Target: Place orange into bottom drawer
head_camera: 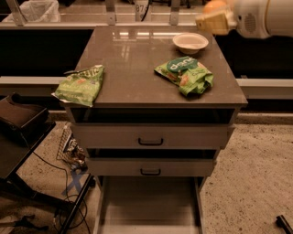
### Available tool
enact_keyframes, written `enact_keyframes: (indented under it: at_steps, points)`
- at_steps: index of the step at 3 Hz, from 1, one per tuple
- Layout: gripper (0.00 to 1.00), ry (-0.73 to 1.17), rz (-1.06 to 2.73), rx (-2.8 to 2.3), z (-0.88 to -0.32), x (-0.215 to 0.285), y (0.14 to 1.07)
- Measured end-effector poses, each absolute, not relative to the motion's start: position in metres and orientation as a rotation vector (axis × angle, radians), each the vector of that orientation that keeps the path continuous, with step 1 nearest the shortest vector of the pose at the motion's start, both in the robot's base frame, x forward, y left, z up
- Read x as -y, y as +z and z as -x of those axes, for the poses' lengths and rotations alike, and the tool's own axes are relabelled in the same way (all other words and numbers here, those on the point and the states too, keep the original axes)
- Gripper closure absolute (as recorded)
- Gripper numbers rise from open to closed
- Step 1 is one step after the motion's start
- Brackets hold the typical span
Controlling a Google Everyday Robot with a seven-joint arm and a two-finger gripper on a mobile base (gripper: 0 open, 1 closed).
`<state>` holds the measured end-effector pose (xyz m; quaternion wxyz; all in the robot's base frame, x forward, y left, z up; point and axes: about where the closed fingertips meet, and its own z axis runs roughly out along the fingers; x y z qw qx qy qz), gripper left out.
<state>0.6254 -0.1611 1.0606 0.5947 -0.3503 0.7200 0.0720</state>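
At top rt, claw [212,14] grips round orange [215,6], well above open bottom drawer [149,203].

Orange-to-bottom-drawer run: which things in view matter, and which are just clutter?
Job:
- orange, held at top right of view
- gripper, shut on the orange
- bottom drawer, pulled open, nothing in it

Lying about:
- bowl, back right of the cabinet top
- left chip bag, hanging over the left edge
- right chip bag
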Motion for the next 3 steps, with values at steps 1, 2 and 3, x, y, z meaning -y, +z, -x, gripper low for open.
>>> enact_keyframes:
  at_steps: [1,2,3]
  points:
    - [1.0,0.219,0.998,-1.796,-0.5969,0.1607,1.0075]
    - [1.0,0.248,1.028,-1.818,-0.587,0.1565,1.0007]
    - [1.0,0.248,1.028,-1.818,-0.587,0.1565,1.0007]
